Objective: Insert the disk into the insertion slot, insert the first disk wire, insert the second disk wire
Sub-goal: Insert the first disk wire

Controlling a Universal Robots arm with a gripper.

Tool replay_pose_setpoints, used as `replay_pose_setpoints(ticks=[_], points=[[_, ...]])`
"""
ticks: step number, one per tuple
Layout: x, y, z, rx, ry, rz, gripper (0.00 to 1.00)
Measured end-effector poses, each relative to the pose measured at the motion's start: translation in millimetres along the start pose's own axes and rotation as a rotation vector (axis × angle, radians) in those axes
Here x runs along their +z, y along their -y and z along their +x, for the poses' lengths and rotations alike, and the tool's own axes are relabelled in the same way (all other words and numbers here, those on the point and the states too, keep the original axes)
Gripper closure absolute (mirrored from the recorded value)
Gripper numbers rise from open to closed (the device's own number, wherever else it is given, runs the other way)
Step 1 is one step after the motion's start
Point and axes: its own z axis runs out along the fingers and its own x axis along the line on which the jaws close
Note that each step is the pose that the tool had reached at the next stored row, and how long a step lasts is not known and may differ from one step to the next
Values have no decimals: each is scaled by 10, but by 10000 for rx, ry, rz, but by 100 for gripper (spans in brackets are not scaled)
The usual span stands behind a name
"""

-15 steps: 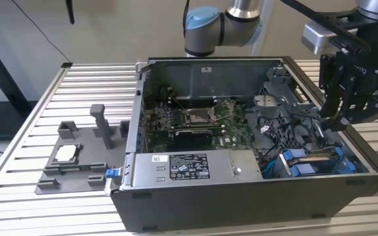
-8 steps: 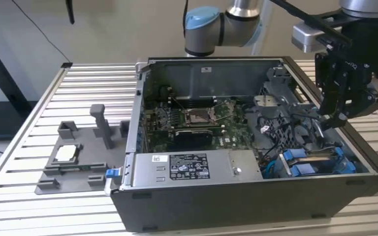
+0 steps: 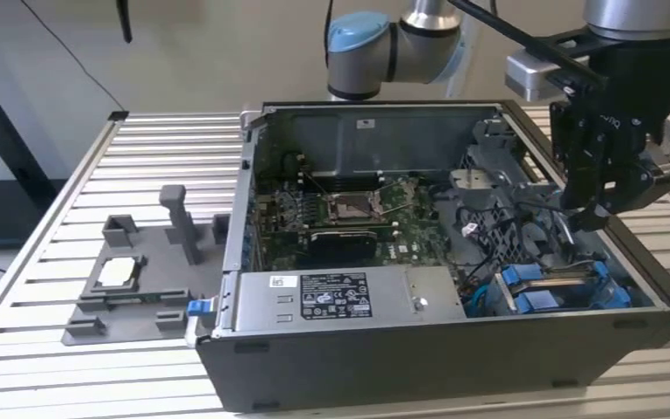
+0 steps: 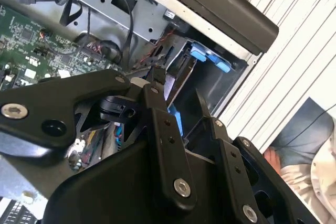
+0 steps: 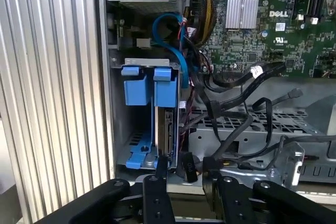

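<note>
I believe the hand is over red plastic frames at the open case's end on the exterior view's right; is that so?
Not red: the exterior view shows blue plastic frames, with the hand over them at that end of the open case.

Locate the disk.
The disk sits in the front corner of the case on the exterior view's right, beside the silver power box, below the gripper.

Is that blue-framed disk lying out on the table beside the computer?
No: in the first wrist view the disk sits inside the insertion slot, its blue frame between the slot's walls.
</note>
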Motion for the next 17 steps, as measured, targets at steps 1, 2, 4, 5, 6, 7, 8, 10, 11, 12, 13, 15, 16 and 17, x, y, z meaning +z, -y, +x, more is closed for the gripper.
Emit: replay_pose_setpoints(ticks=[1, 2, 4, 5, 6, 7, 8, 10, 11, 12, 13, 15, 16, 17], points=[[9, -8, -8, -7, -30, 24, 60], [18, -16, -17, -14, -61, 49, 60], [35, -30, -33, -24, -113, 95, 60], [43, -35, -38, -27, -123, 106, 60], [44, -35, -39, -27, -123, 105, 60], [44, -34, -39, -29, -124, 106, 60], [44, -35, -38, -30, -125, 108, 60], [43, -35, -39, -29, -127, 107, 60], [43, -35, -39, -28, -126, 107, 60], [44, -35, -39, -28, -126, 107, 60], [44, -35, -39, -29, -130, 107, 62], [45, -35, -39, -33, -146, 107, 75], [44, -35, -39, -35, -158, 107, 75], [44, -35, -39, -35, -160, 107, 80]])
